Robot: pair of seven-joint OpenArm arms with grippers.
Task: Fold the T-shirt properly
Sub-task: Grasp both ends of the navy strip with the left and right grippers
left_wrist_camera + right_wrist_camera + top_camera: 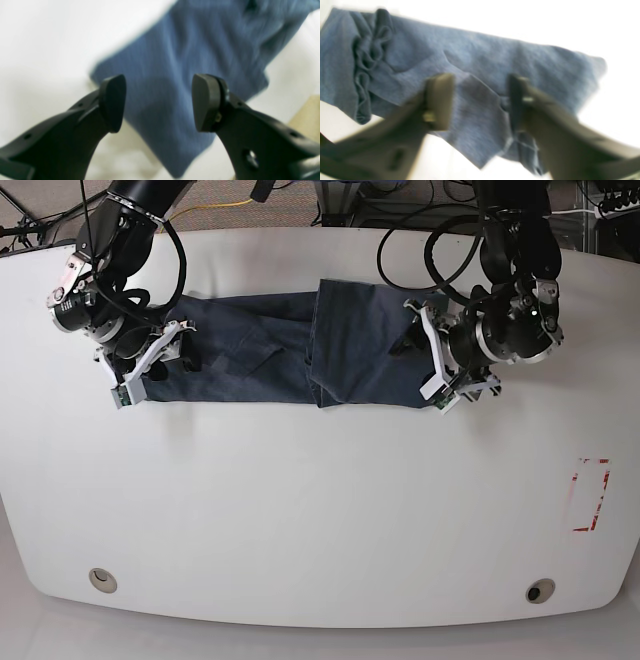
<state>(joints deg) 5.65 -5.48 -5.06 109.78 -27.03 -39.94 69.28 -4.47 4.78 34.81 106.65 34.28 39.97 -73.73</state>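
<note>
T-shirt (190,62) cloth fills the left wrist view, blue and blurred, lying on the white worktop (45,37). The left end effector (158,102) stands wide above one edge of the cloth, gripping nothing.

Seen from the right wrist, the T-shirt (475,67) shows a bunched ridge of gathers at the far left and a loose corner low between the fingers. The right end effector (480,100) is also spread wide, with cloth under the gap but not pinched (blur hides whether a pad touches it).

From the base view, the T-shirt (300,350) lies as a long band across the far part of the worktop (320,510), its right portion folded over and darker. The right end effector (150,365) sits at the band's left end, the left end effector (440,370) at its right end.

The next fold probably calls for each side to take a clean pinch of all layers at its end, lifting evenly so the gathers do not get folded in.
</note>
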